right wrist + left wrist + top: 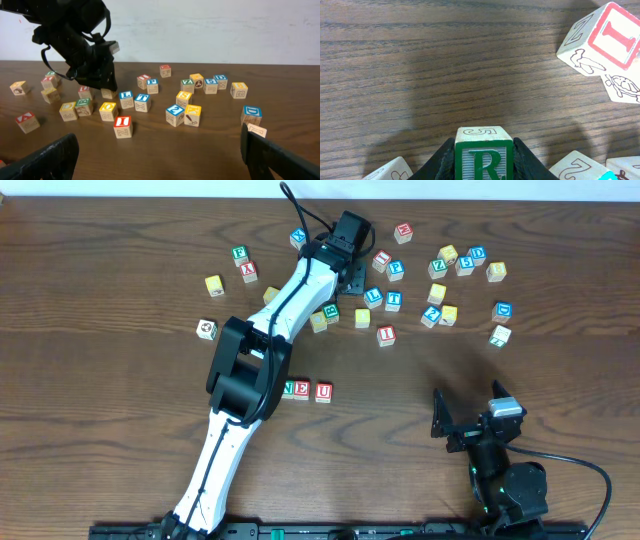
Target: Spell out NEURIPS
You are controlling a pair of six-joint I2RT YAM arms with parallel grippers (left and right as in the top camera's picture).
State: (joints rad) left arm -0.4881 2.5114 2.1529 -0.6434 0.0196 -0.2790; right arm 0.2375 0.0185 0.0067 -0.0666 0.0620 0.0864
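A green R cube (484, 156) sits between the black fingers of my left gripper (484, 150), which is shut on it; whether it is off the table I cannot tell. From overhead, that gripper (355, 277) is at the far middle among loose cubes, and the R cube is hidden under it. Cubes N (289, 388), E (302, 390) and U (323, 391) stand in a row at mid-table, the N partly covered by my left arm. The red I cube (386, 335) (615, 35) (122, 121) stands alone to the right. My right gripper (470, 420) (160, 160) is open near the front right, holding nothing.
Several other lettered cubes are scattered across the far half of the table. Blue L (373, 296) and T (394, 300) cubes lie just right of my left gripper. A cluster (465, 260) lies far right and a few cubes (212, 283) far left.
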